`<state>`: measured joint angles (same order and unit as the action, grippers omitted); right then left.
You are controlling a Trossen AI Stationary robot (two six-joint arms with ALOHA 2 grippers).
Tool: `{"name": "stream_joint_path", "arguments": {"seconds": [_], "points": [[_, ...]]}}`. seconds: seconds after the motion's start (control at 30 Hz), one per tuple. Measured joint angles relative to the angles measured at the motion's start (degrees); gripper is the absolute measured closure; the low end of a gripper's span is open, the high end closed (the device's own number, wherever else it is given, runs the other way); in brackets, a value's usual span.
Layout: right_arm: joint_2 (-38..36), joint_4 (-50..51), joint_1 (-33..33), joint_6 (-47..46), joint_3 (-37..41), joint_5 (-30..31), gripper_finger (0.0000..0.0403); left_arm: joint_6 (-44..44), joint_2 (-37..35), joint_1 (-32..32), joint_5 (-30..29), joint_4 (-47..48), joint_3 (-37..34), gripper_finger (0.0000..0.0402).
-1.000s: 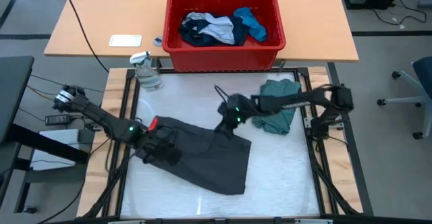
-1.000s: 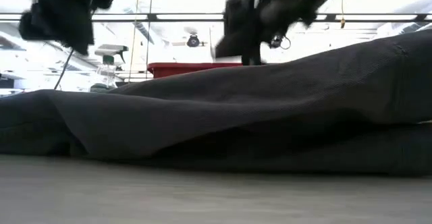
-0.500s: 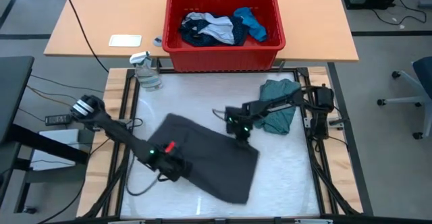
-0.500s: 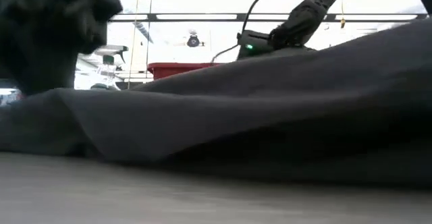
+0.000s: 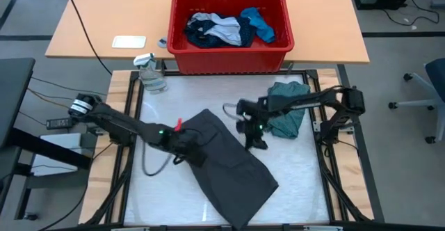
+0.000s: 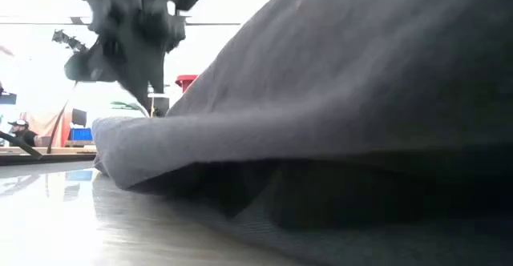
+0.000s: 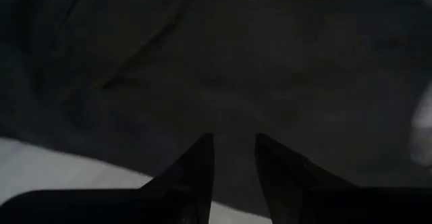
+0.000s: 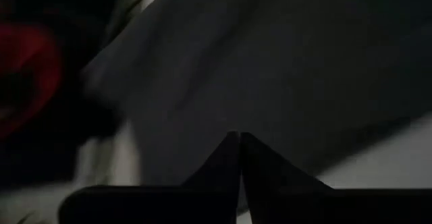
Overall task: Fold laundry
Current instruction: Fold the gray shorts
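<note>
**Dark grey piece mid-fold, both grippers at its far end**

Step in hand, my read: laying out or folding the dark grey piece (image 5: 226,163), 1 of the garments. It lies on the white work surface (image 5: 299,175) as a long slanted shape, narrow end toward the red bin (image 5: 229,57), wide end toward the near edge.

- Left gripper (image 5: 189,147): at the left edge of the narrow end, over the cloth. Its wrist view shows 2 fingers (image 7: 196,166) with a small gap between them, grey cloth right in front. Whether fabric is pinched there, I cannot tell.
- Right gripper (image 5: 256,135): just beside the right edge of the same end, fingertips pressed together in its wrist view, nothing visibly between them. Looks empty.
- Low view: cloth bulges close to the lens, with a rolled lower edge, so it is not flat.

Next move likely calls for flattening the bulge, then re-gripping 2 corners evenly before folding across.

Other laundry: teal-green shirt (image 5: 286,109) bunched near the right edge, apart from the grey piece. Bright blue piece (image 5: 259,22), whitish piece (image 5: 224,29) and a navy piece (image 5: 198,35) sit in the bin. Spray bottle (image 5: 150,74) stands at the far left corner.
</note>
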<state>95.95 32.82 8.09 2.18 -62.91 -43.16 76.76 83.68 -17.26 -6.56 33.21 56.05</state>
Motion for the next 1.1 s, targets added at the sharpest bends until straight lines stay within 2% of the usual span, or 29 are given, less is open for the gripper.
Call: {"name": "stream_joint_path", "arguments": {"seconds": [0.1, 0.2, 0.3, 0.43, 0.57, 0.67, 0.8, 0.87, 1.1], "points": [[-2.0, -4.9, 3.6, -0.7, 0.0, 4.4, 0.0353, 2.2, -4.7, -3.0, -5.8, -1.5, 0.3, 0.0288], [-1.8, -8.1, 7.3, -3.8, 0.0, 4.1, 0.0308, 11.9, -6.8, -9.6, -15.4, -3.1, -0.3, 0.0286], [0.6, -11.0, 10.4, -6.0, 0.0, 0.9, 0.0248, 24.2, -5.3, -16.9, -23.4, -2.6, -2.1, 0.0271], [5.3, -15.3, 12.6, -9.0, 0.1, -1.4, 0.0160, 39.8, -0.6, -22.6, -27.6, -2.2, -4.9, 0.0224], [10.0, -19.2, 12.7, -15.3, 0.1, 2.5, 0.0085, 40.6, 1.4, -20.8, -25.8, -3.1, -6.6, 0.0166], [12.1, -21.8, 12.7, -19.8, 0.1, 6.4, 0.0057, 39.8, 1.5, -16.5, -21.9, -0.9, -8.0, 0.0135], [12.8, -25.1, 12.7, -22.7, 0.1, 11.5, 0.0054, 40.6, 1.5, -11.3, -14.7, 3.8, -10.6, 0.0111], [12.7, -26.5, 12.7, -23.3, 0.0, 13.3, 0.0057, 41.5, 1.4, -9.3, -11.9, 3.2, -12.9, 0.0103], [13.8, -28.3, 12.5, -25.4, 0.0, 12.5, 0.0058, 41.6, 0.6, -4.4, -12.0, -13.7, -21.7, 0.0095]]}}
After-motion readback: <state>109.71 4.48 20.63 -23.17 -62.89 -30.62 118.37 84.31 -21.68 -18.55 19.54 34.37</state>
